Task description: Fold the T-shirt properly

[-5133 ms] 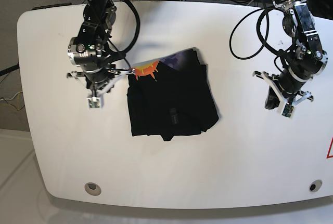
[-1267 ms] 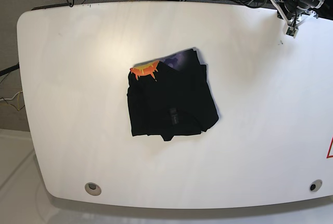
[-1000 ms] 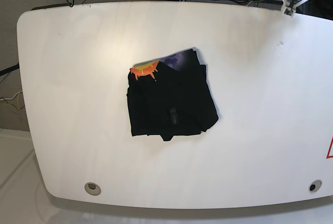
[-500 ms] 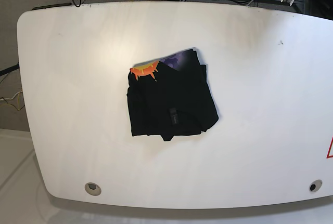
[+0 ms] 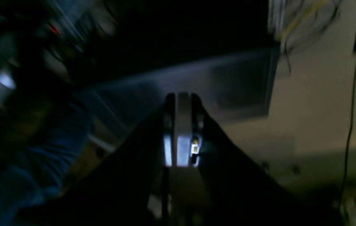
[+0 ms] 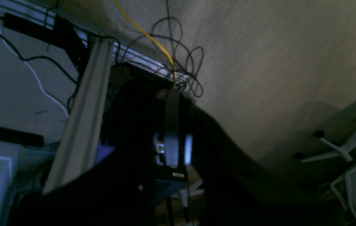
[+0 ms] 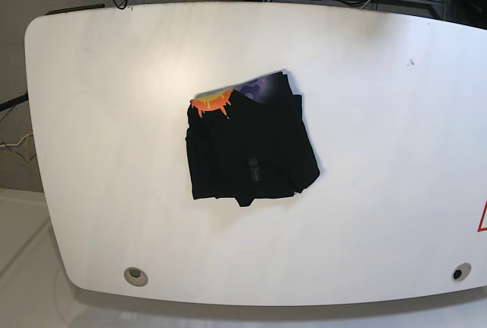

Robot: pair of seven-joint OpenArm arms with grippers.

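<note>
The folded black T-shirt [image 7: 250, 145] is soft matt cloth with a glossy-looking orange jagged print [image 7: 211, 103]. It lies on a smooth, faintly sheened white table [image 7: 380, 153]. Beyond the right claw [image 6: 172, 94], a pale aluminium rail [image 6: 86, 103] looks brushed beside rough beige carpet [image 6: 275, 56].

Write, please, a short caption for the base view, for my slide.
Folded black T-shirt lying alone near the middle of the white table.

1. Wide white desk [image 7: 114, 153] with rounded corners.
2. Round grey grommet hole [image 7: 136, 275] near its front left corner; a second hole [image 7: 456, 272] at front right.
3. Yellow cable [image 6: 143, 29] crossing beige carpet [image 6: 275, 56].
</note>
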